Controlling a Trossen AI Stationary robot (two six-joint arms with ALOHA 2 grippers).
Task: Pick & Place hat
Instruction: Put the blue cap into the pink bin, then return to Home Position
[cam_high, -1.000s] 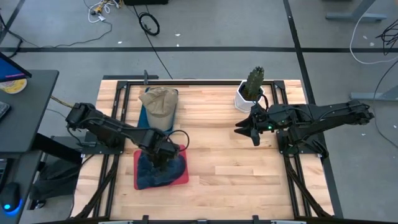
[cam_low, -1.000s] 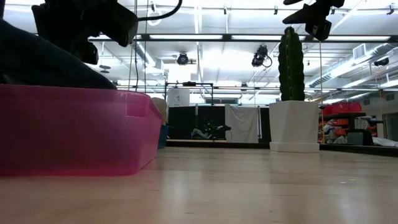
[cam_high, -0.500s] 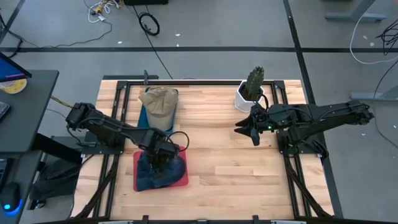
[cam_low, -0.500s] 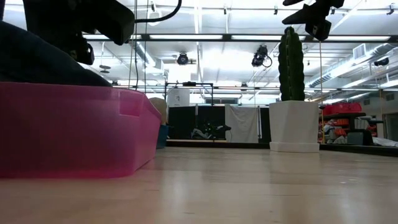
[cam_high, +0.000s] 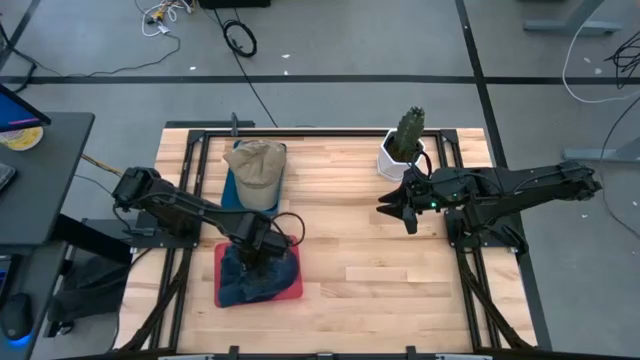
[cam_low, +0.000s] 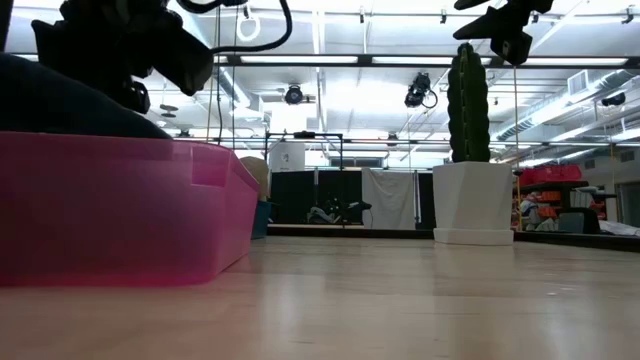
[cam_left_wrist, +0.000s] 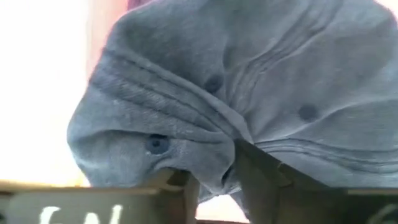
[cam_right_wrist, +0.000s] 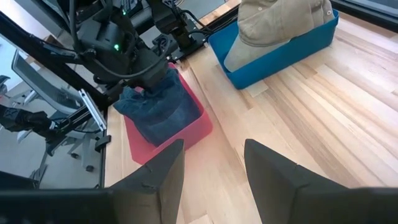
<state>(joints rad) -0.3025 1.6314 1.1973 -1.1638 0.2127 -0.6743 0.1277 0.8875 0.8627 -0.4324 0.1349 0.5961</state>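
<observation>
The left gripper (cam_high: 262, 250) pinches a fold of the soft, dark blue denim hat (cam_left_wrist: 249, 99), directly below it.

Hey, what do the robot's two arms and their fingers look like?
Both arms are black and jointed, built of slim links. The left arm carries a looping black cable near its wrist. The right arm shows a small green light by its wrist. The right gripper has two flat, dark, wedge-shaped fingers.

Pink bin (cam_low: 120, 210): cut off at the low view's left edge; blue hat (cam_low: 60, 100) inside largely hidden.
</observation>
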